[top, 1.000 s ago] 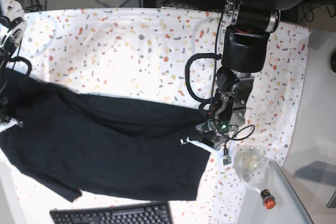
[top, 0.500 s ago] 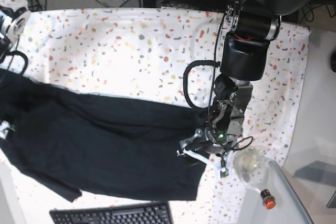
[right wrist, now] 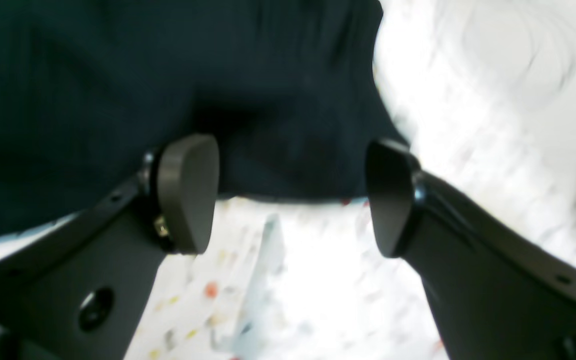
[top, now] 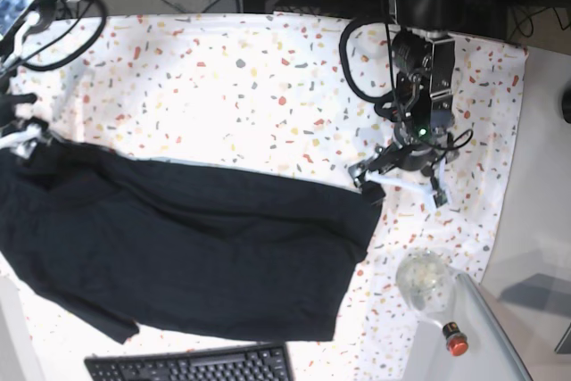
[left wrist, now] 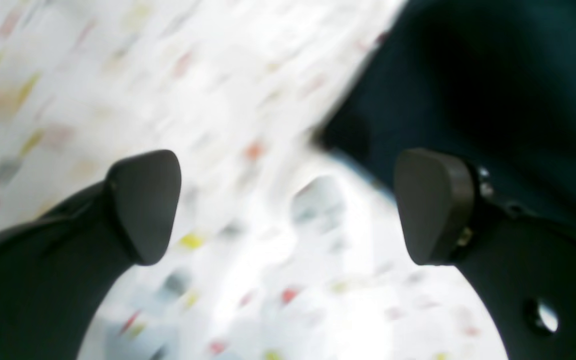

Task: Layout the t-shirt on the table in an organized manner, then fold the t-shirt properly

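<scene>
The soft black t-shirt (top: 178, 252) sprawls rumpled across the flecked white table (top: 223, 78) from 9 toward 4 o'clock. The left gripper (top: 398, 178) and the right gripper (right wrist: 288, 195) both gape wide, smooth dark rounded pads holding nothing.

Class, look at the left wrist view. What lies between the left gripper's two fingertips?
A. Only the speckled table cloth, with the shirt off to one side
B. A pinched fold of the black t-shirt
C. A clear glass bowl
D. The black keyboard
A: the left gripper stands open with bare speckled table showing in the gap, while the t-shirt lies beyond, behind one fingertip and not pinched.
</scene>
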`<state>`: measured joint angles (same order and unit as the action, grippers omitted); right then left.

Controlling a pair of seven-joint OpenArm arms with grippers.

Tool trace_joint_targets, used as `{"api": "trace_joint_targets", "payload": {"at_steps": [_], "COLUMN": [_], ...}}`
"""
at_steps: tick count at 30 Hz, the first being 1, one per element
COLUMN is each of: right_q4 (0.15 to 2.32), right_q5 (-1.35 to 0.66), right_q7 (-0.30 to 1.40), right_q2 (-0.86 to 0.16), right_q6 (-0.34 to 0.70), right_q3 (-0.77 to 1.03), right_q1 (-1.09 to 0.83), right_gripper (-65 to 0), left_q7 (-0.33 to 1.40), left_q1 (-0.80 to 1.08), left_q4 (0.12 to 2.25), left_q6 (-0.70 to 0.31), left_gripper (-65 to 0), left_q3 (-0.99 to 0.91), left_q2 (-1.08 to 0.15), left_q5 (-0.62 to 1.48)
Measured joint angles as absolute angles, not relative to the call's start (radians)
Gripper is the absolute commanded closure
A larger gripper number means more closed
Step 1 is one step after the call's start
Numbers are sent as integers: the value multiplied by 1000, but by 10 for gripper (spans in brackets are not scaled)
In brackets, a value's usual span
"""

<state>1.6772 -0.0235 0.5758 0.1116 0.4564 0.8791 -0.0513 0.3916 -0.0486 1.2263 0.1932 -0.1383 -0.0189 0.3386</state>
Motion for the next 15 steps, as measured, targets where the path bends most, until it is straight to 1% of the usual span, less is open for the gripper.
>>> {"api": "trace_joint_targets", "payload": {"at_steps": [3, 4, 6, 7, 9, 10, 12, 15], "right_q4": [1673, 1657, 1600, 1575, 1523, 1492, 1422, 1329], "right_q5": [-42, -86, -236, -315, -430, -465, -508, -554], "right_q7": [575, 560, 563, 573, 578, 600, 675, 673], "right_q2": [133, 130, 117, 118, 109, 93, 44, 4], "right_q6": [468, 467, 467, 471, 460, 451, 445, 447], "right_q3": [879, 882, 894, 933, 999, 1024, 1060, 1137], "right_q1": [-76, -81, -97, -103, -112, -114, -97, -28], "right_gripper": [-428, -426, -426, -426, -426, -426, -426, -426], "left_q7": [382, 379, 379, 381, 377, 349, 281, 214], "left_q1": [-62, -75, -104, -121, -153, -168, -197, -218], "left_q4": [1213, 1198, 1152, 1119, 1058, 1028, 968, 905], "left_q6": [182, 178, 130, 104, 94, 96, 97, 97], "left_gripper": [-650, -650, -650, -650, -650, -650, -604, -502], "left_q3": [-139, -139, -134, -137, -143, -143, -139, -134], "left_q2": [-1, 6, 12, 17, 30, 34, 35, 45], "left_q5": [339, 342, 342, 342, 343, 331, 343, 334]}}
